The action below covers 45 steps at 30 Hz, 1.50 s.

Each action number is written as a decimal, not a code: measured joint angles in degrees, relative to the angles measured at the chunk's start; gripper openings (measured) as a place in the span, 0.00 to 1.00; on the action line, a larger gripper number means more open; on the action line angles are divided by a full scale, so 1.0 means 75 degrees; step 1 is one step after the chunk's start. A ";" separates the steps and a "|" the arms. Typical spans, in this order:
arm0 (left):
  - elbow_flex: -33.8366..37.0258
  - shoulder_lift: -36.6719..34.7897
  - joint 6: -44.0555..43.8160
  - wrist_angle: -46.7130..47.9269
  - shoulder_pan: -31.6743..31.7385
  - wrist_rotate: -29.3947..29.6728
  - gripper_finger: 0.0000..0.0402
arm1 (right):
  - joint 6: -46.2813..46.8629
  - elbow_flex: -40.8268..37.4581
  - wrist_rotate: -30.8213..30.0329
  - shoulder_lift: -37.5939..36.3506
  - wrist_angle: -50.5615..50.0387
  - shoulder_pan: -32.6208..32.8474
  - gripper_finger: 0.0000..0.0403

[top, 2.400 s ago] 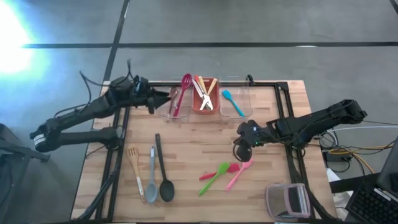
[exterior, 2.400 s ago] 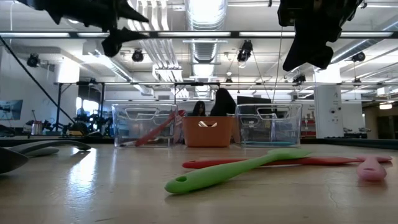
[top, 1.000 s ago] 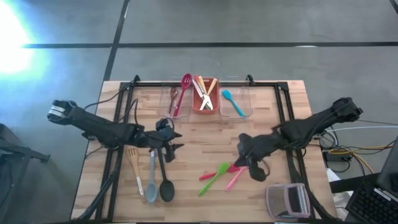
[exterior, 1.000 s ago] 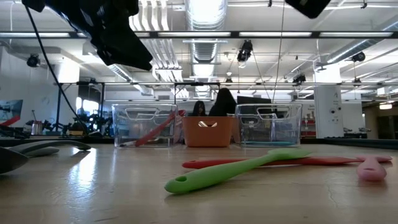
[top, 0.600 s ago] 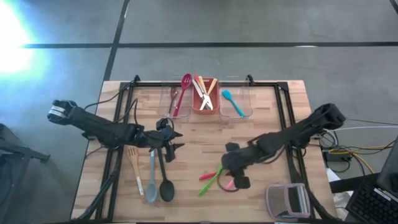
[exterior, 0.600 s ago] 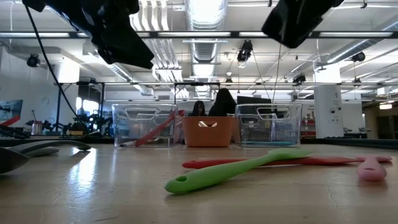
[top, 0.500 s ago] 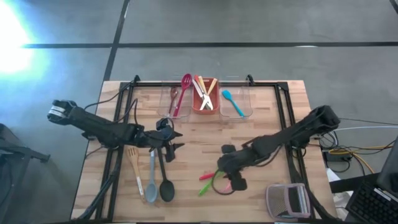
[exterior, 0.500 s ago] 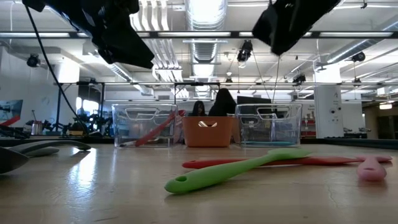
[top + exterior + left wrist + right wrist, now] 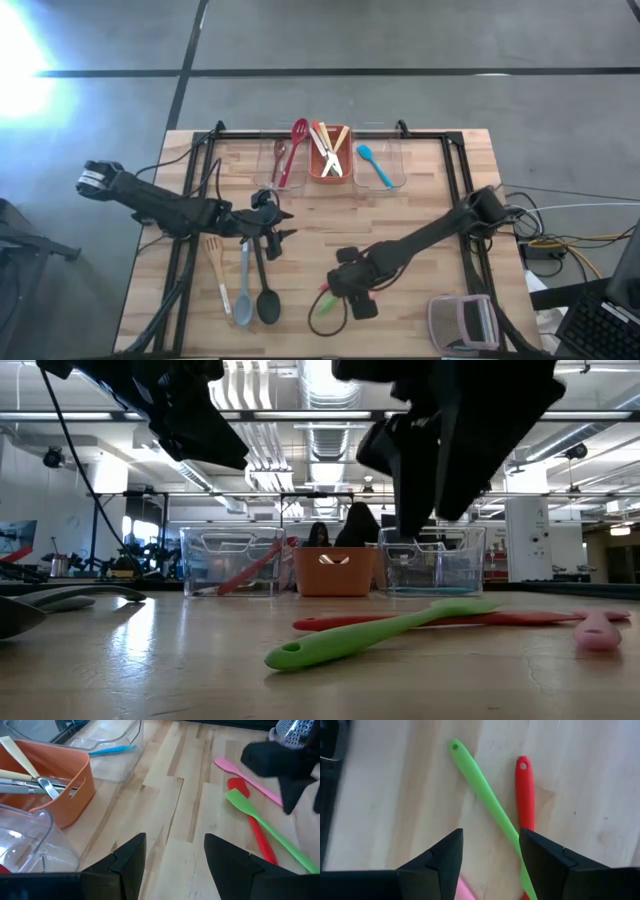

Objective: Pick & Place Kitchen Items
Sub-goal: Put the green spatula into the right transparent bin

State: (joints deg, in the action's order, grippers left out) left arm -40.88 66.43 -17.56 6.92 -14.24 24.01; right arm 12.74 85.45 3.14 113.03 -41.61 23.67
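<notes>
Small green (image 9: pixel 485 795), red (image 9: pixel 524 790) and pink (image 9: pixel 247 777) plastic spoons lie flat on the table right of centre. My right gripper (image 9: pixel 345 292) hovers open above them; in the right wrist view the green spoon runs between its fingertips (image 9: pixel 487 865), untouched. The low view shows it (image 9: pixel 440 460) clear above the green spoon (image 9: pixel 370 630). My left gripper (image 9: pixel 283 225) is open and empty above the table, near the handle end of a black spoon (image 9: pixel 264 285). A grey spoon (image 9: pixel 244 285) and a wooden spatula (image 9: pixel 214 265) lie beside it.
At the far edge stand a clear bin (image 9: pixel 285 160) with a red spoon, an orange bin (image 9: pixel 328 155) with pale sticks and a clear bin (image 9: pixel 378 165) with a blue spoon. A grey-and-pink gadget (image 9: pixel 462 322) sits at the near right corner.
My right gripper has gone toward the table's left and near edges, coming over the small spoons, and has come down lower. It has opened. The spoons have not moved.
</notes>
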 joint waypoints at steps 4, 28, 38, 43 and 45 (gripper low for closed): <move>0.0000 -0.0003 0.0000 0.0026 0.0000 -0.0003 0.51 | 0.0071 0.0185 -0.0020 0.0484 -0.0021 -0.0005 0.44; 0.0000 -0.0006 -0.0008 0.0084 0.0000 -0.0015 0.51 | 0.0683 0.0263 -0.0351 0.1394 -0.0243 -0.0089 0.42; 0.0000 -0.0006 -0.0014 0.0085 0.0003 -0.0015 0.51 | 0.0711 0.0224 -0.0773 0.1411 -0.0342 -0.0086 0.24; -0.0003 -0.0006 -0.0019 0.0087 0.0003 -0.0015 0.51 | 0.0697 0.0207 -0.0820 0.1414 -0.0385 -0.0092 0.06; -0.0003 -0.0006 -0.0023 0.0087 0.0002 -0.0017 0.51 | 0.0695 0.0204 -0.0773 0.1411 -0.0390 -0.0092 0.05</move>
State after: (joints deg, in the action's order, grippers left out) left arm -40.91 66.39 -17.74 7.57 -14.22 23.89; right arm 17.96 86.98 -2.66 123.61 -44.53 22.98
